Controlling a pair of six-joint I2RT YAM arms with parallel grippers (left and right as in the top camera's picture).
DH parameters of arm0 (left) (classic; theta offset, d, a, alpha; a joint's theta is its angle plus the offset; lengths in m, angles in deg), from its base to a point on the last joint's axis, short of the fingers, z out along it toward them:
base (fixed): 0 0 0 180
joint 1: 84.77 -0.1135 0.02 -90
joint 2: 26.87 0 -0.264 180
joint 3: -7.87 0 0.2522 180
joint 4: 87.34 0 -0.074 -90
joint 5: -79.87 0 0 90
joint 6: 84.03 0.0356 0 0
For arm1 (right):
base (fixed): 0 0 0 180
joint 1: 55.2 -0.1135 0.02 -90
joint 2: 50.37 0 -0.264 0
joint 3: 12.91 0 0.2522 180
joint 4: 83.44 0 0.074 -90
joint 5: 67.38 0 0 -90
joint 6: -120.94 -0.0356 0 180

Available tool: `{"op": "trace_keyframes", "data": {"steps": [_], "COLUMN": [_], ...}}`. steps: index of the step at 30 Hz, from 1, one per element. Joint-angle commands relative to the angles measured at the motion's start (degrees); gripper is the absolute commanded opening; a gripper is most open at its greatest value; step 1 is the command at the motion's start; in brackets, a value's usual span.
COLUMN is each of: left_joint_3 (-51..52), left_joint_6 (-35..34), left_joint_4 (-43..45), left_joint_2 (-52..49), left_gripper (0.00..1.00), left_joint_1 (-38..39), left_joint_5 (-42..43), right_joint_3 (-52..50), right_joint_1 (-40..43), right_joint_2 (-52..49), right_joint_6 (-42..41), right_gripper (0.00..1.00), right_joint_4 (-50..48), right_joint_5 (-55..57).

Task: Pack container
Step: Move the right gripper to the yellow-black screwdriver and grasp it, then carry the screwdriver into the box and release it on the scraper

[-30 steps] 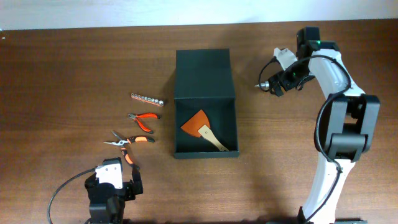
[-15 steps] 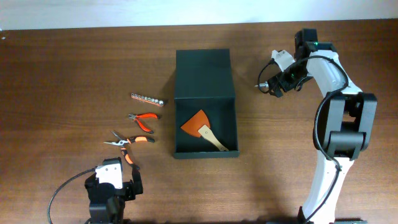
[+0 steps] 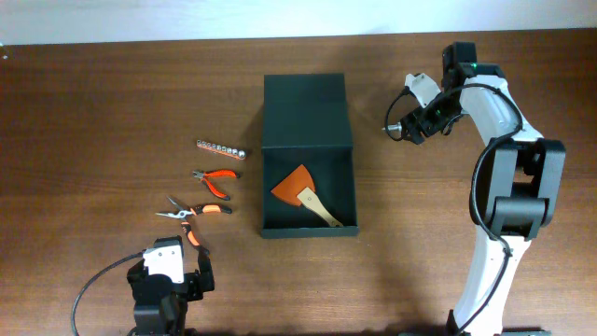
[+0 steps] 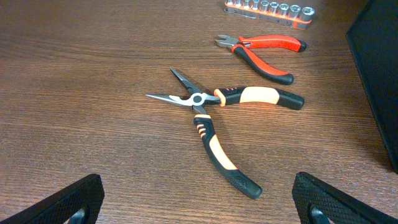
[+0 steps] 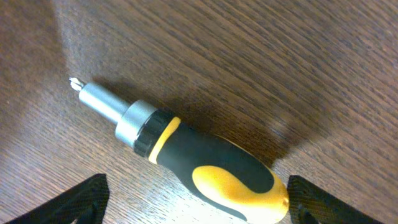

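Note:
The dark green container (image 3: pixel 308 231) stands open at the table's middle, its flap lid (image 3: pixel 306 107) lying flat behind it. An orange scraper with a wooden handle (image 3: pixel 298 189) lies inside. My right gripper (image 3: pixel 403 126) is to the right of the lid, open. In the right wrist view its fingers (image 5: pixel 211 202) straddle a black-and-yellow screwdriver (image 5: pixel 205 162) that lies on the table. My left gripper (image 3: pixel 171 271) is open and empty at the front left. Its fingers (image 4: pixel 199 208) are just short of the orange-black long-nose pliers (image 4: pixel 214 99).
Left of the container lie a rail of silver sockets (image 3: pixel 221 147), red cutters (image 3: pixel 215 179) and the long-nose pliers (image 3: pixel 191 212). In the left wrist view the sockets (image 4: pixel 270 7), the cutters (image 4: pixel 264 50) and the container's wall (image 4: pixel 379 74) show.
My right gripper has shifted slightly to the left and down over the screwdriver. The left arm and the tools have not moved.

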Motion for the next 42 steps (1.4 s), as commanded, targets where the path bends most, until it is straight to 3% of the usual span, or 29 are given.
{"op": "trace_keyframes", "data": {"steps": [1,9,13,17,21,26,42], "left_joint_3": [0.4,0.4,0.4,0.4,0.4,0.4,0.4], "left_joint_6": [1.1,1.1,1.1,1.1,1.1,1.1,1.1], "left_joint_4": [0.1,0.1,0.1,0.1,0.1,0.1,0.1], "left_joint_2": [0.5,0.5,0.5,0.5,0.5,0.5,0.5], "left_gripper": [0.99,0.99,0.99,0.99,0.99,0.99,0.99], "left_joint_1": [-0.2,-0.2,-0.2,-0.2,-0.2,-0.2,-0.2], "left_joint_5": [-0.2,-0.2,-0.2,-0.2,-0.2,-0.2,-0.2], "right_joint_3": [0.5,-2.1,-3.4,-3.4,-3.4,-3.4,4.8], "right_joint_1": [0.0,-1.0,-2.0,-2.7,-2.7,-2.7,-3.0], "right_joint_2": [-0.6,-0.6,-0.6,-0.6,-0.6,-0.6,6.5], "right_joint_6": [0.2,0.2,0.2,0.1,0.1,-0.5,-4.0], "right_gripper": [0.83,0.81,0.75,0.65,0.42,0.23,0.17], "right_joint_4": [0.4,1.1,1.6,2.0,3.2,5.2,13.7], "right_joint_5": [-1.4,-1.5,-1.2,-0.8,-0.7,-0.7,-5.4]}}
